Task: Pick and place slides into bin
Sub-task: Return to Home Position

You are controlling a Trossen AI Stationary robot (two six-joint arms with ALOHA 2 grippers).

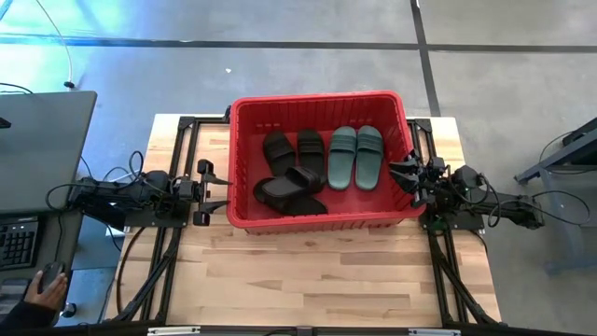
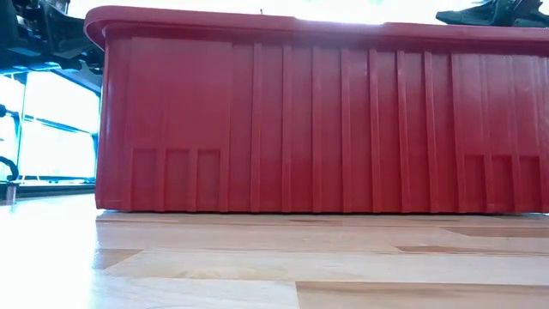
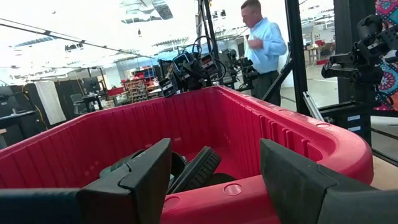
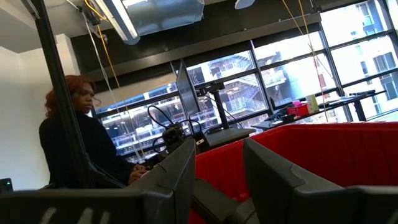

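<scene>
The red bin (image 1: 244, 140) stands in the middle of the wooden table and fills the low view (image 2: 326, 129). Inside lie two sage-green slides (image 1: 355, 156) side by side at its right, two black slides (image 1: 293, 149) side by side left of them, and more black slides (image 1: 291, 189) piled at the near left. My left gripper (image 1: 207, 193) is open and empty just outside the bin's left wall; its wrist view looks over the bin's rim (image 3: 249, 186). My right gripper (image 1: 403, 174) is mostly closed at the bin's right rim.
Black frame rails (image 1: 177, 131) run along both table sides. A desk with a laptop (image 1: 42, 149) and a person's hand on a mouse (image 1: 47, 285) are at the left. People show beyond the table in the wrist views. Bare wood (image 1: 317, 280) lies near the front.
</scene>
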